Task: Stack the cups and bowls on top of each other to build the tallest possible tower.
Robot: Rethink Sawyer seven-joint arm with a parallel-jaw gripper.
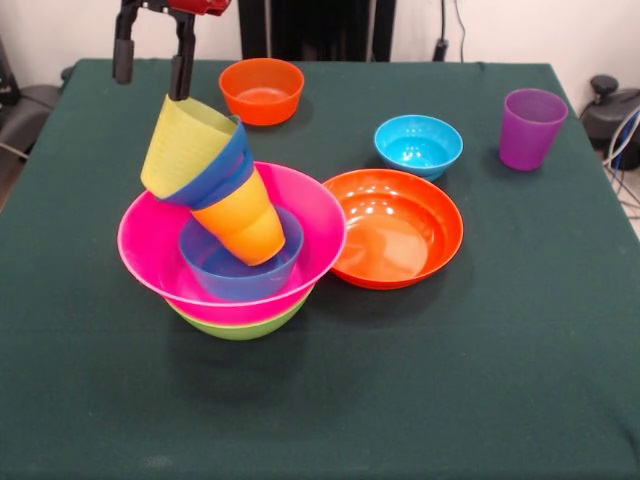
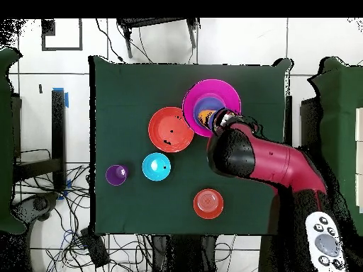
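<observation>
Your gripper (image 1: 152, 70) is hanging just above the tower (image 1: 232, 240), its two dark fingers (image 1: 181, 72) spread apart and holding nothing; one tip is sitting right at the rim of the yellow cup (image 1: 185, 143). You are looking at a pile that is leaning: the lime green bowl (image 1: 240, 325) is carrying the big pink bowl (image 1: 160, 250), a blue bowl (image 1: 235, 275) is sitting inside that, and an orange cup (image 1: 245, 220), a dark blue cup (image 1: 222, 168) and the yellow cup are tilting away from the shallow orange bowl (image 1: 395, 228), which is touching the pink bowl's rim. Beyond the shallow orange bowl the cyan bowl (image 1: 419, 145) and purple cup (image 1: 530, 128) are standing apart; the small orange bowl (image 1: 262, 90) is sitting behind the tower.
</observation>
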